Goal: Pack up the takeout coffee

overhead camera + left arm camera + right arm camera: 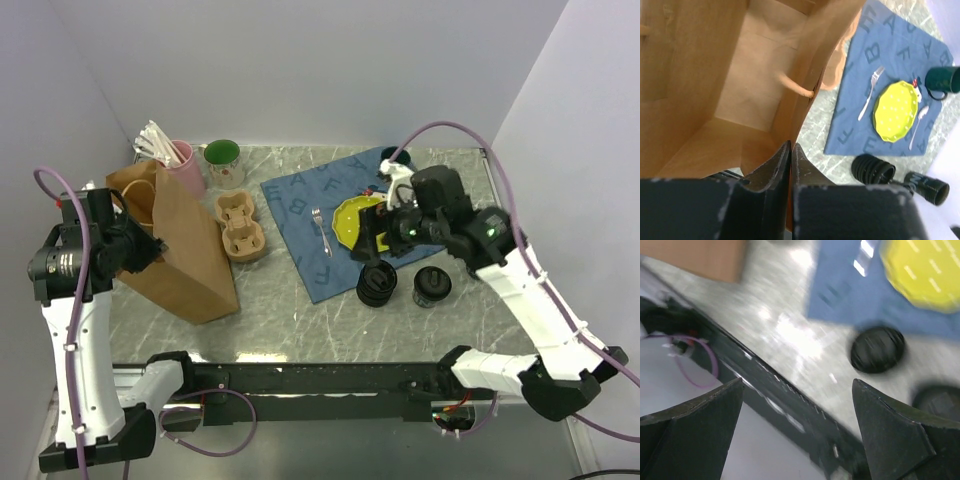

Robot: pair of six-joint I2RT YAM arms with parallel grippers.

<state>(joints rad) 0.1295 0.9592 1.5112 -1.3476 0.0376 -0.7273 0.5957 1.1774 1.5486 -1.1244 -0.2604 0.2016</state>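
Two squat black ribbed coffee cups [377,285] [432,286] stand side by side on the marble table just off the blue cloth's near edge. They also show in the left wrist view [872,170] [925,186] and, blurred, in the right wrist view [877,349] [940,402]. My right gripper [369,241] hovers just behind and above the left cup, jaws wide open and empty [797,382]. My left gripper [148,250] is shut on the rim of the open brown paper bag [175,245], whose empty inside shows in the left wrist view [747,80] behind the gripper [791,145].
A tan cup carrier [240,224] lies between the bag and the blue alphabet cloth [310,205]. The cloth holds a fork [320,230], a yellow plate [352,218] and a dark mug [942,80]. A green mug [222,160] and a pink cup of sticks [180,165] stand at the back.
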